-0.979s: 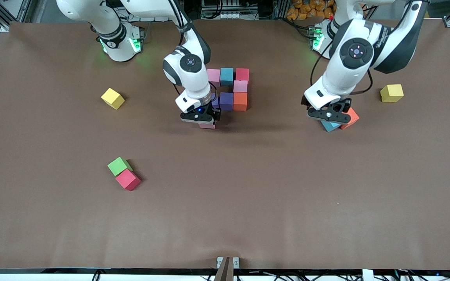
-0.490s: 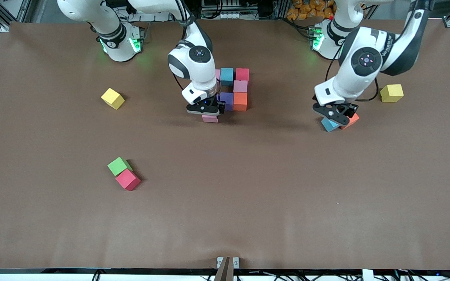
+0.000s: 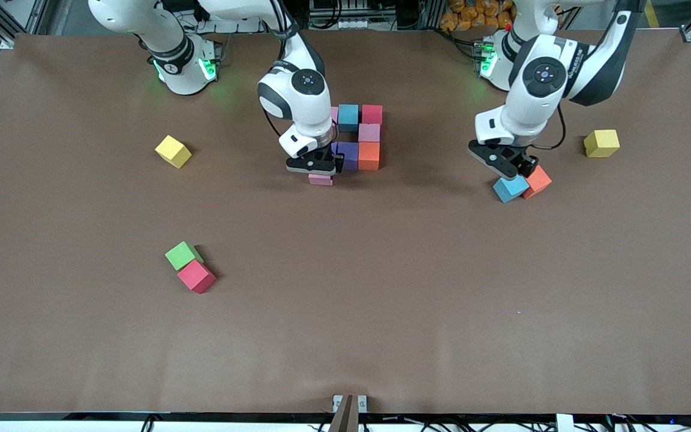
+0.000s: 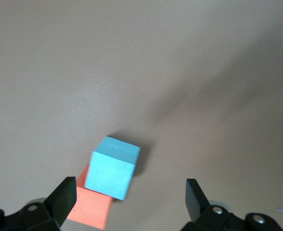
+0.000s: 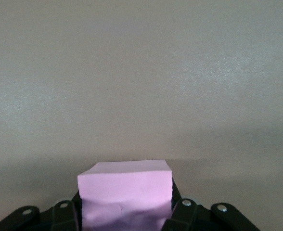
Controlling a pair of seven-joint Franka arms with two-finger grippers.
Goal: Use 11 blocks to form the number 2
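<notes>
My right gripper (image 3: 320,172) is shut on a pink block (image 3: 320,179) (image 5: 126,190), held low over the table right beside the purple block (image 3: 348,155). That purple block belongs to a partly built group with an orange (image 3: 369,155), pink (image 3: 369,132), crimson (image 3: 372,113) and light blue block (image 3: 348,117); the arm hides some of it. My left gripper (image 3: 508,170) (image 4: 130,199) is open over a loose light blue block (image 3: 510,188) (image 4: 112,167) that touches an orange block (image 3: 539,180) (image 4: 91,208). Another crimson block (image 3: 196,276) lies apart.
A green cube (image 3: 182,254) touches the lone crimson block, nearer the front camera at the right arm's end. One yellow cube (image 3: 173,150) lies toward the right arm's end, another yellow cube (image 3: 601,143) toward the left arm's end.
The right gripper has carried the pink block closer to the built group. The left gripper has turned and drawn back toward the bases, so the light blue block now shows fully.
</notes>
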